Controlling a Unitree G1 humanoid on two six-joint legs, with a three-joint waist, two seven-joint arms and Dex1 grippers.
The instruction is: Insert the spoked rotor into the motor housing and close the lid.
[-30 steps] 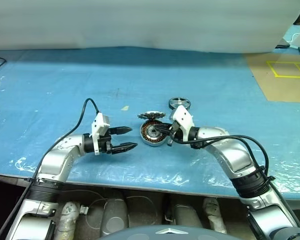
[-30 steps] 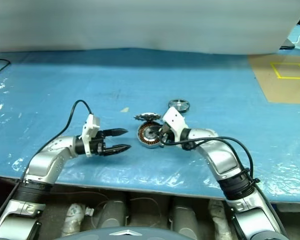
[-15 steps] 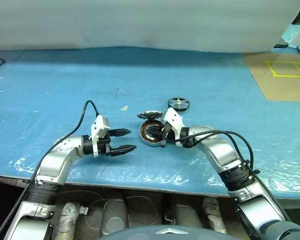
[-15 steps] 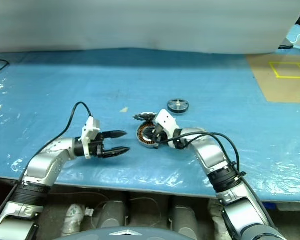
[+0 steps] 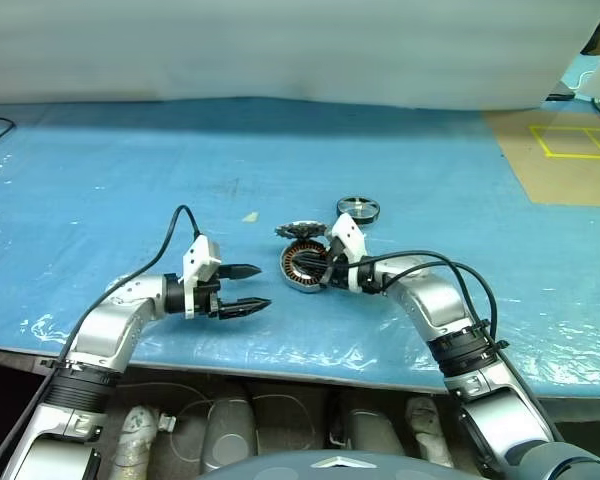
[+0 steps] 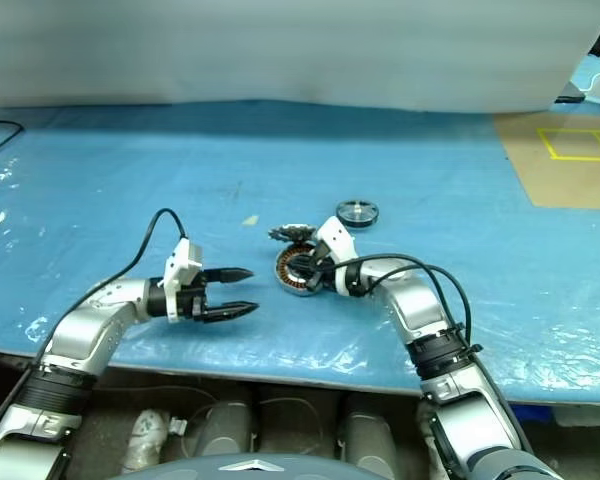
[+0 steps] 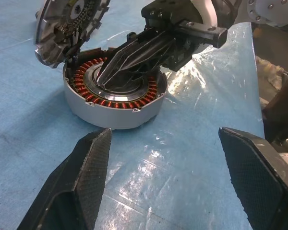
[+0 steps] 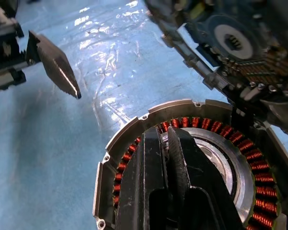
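2 grippers over the blue surface (image 5: 100, 190). Right gripper (image 7: 105, 76): fingers pressed together, nothing held, tips down inside the housing (image 7: 114, 98) on its silver centre hub, inside the copper winding ring. Right wrist view shows the 2 closed fingers (image 8: 175, 163) lying across the windings toward the hub. Left gripper (image 5: 246, 289): fingers spread wide, empty, pointing toward the housing from the robot's left, clear of it, hovering just above the surface. Left wrist view shows its 2 fingers (image 7: 86, 177) wide apart with the housing between and beyond them, not touching.

Housing sits flat on the surface, open, near the front edge at centre. Lid (image 7: 67, 26), toothed edge, stands tilted on edge, leaning against the housing's far rim, ribbed face toward the housing. Rotor (image 5: 358, 208), black rim and silver spokes, lies flat on the surface behind and to the right of the housing, apart from it and from both grippers.

Surface is covered in blue sheet, glossy and wrinkled toward the front. 1 small pale scrap (image 5: 250, 215) lies left of the lid. Brown board with yellow tape lines (image 5: 570, 140) at far right.
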